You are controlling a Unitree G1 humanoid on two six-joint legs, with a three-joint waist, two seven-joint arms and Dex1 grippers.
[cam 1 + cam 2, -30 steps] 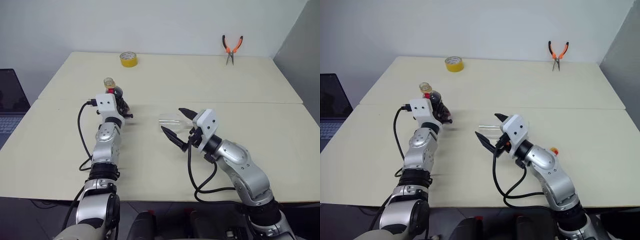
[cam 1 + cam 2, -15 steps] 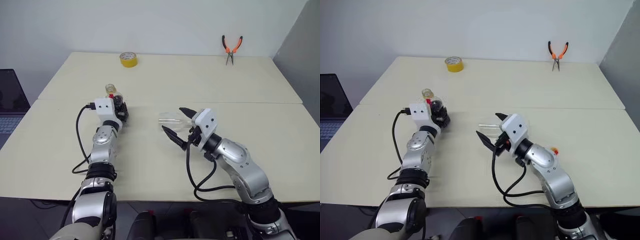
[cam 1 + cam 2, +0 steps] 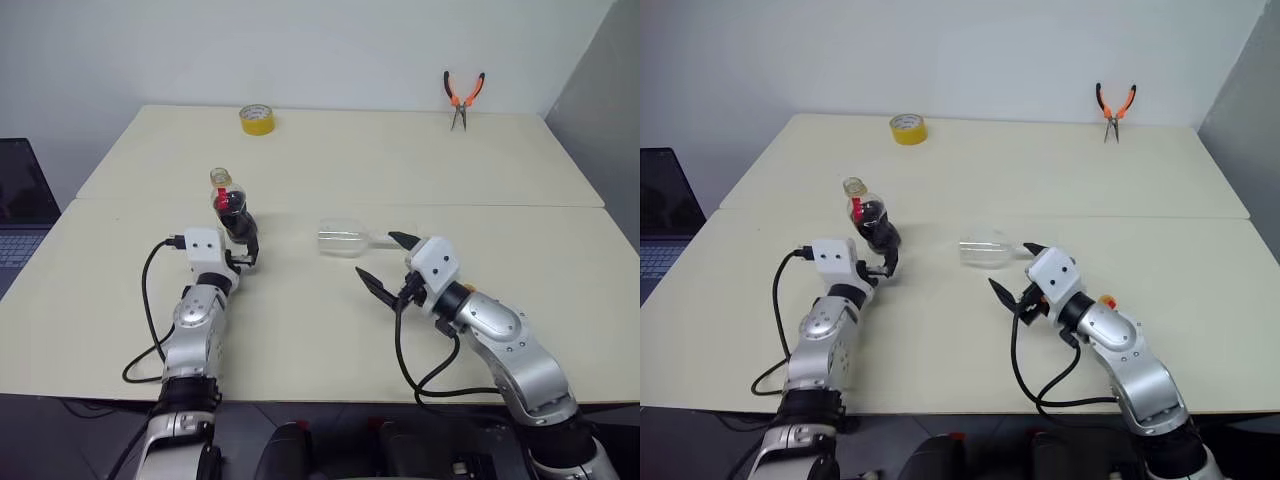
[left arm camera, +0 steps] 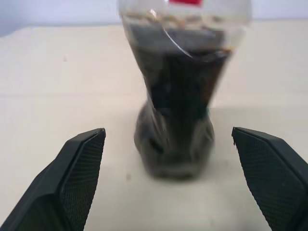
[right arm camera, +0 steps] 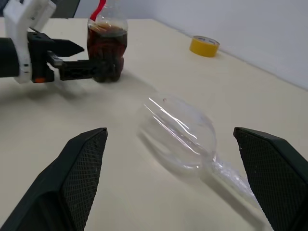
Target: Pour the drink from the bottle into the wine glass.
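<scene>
The bottle point(image 3: 230, 207) stands upright on the table, its yellowish top up and the dark drink point(image 4: 175, 110) filling its lower part. My left gripper point(image 3: 249, 251) is open just in front of it, nearer to me, level with the bottle's base and not touching it; its fingers point(image 4: 79, 166) stand well to either side. The wine glass point(image 3: 345, 240) lies on its side mid-table, bowl toward the bottle and stem point(image 5: 232, 176) toward my right arm. My right gripper point(image 3: 382, 259) is open beside the stem end, holding nothing.
A yellow tape roll point(image 3: 256, 118) sits at the far left of the table point(image 3: 330, 330), and orange-handled pliers point(image 3: 462, 95) lie at the far right. A dark laptop point(image 3: 20, 195) stands off the table's left side.
My left gripper opened, let go of the bottle and drew back toward me and down; the bottle now stands alone. My right gripper slid right, away from the glass's bowl.
</scene>
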